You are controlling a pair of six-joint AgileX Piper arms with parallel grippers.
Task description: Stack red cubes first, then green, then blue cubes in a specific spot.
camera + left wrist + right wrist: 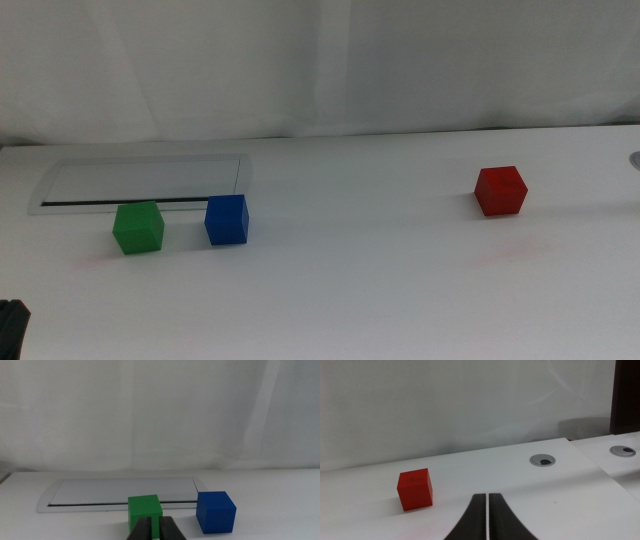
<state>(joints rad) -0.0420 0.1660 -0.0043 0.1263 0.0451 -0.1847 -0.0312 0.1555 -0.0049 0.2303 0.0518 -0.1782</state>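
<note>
Matte red cube (500, 190), sharp-edged, seemingly unmarked

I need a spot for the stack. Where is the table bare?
Bare: the wide stretch between the blue cube and red cube, and the front strip. Crowded: around the green cube, beside blue.

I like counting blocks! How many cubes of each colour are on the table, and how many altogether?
Red cube: 1
Green cube: 1
Blue cube: 1
Total: 3 cubes, all apart on the table, none stacked yet.
</note>
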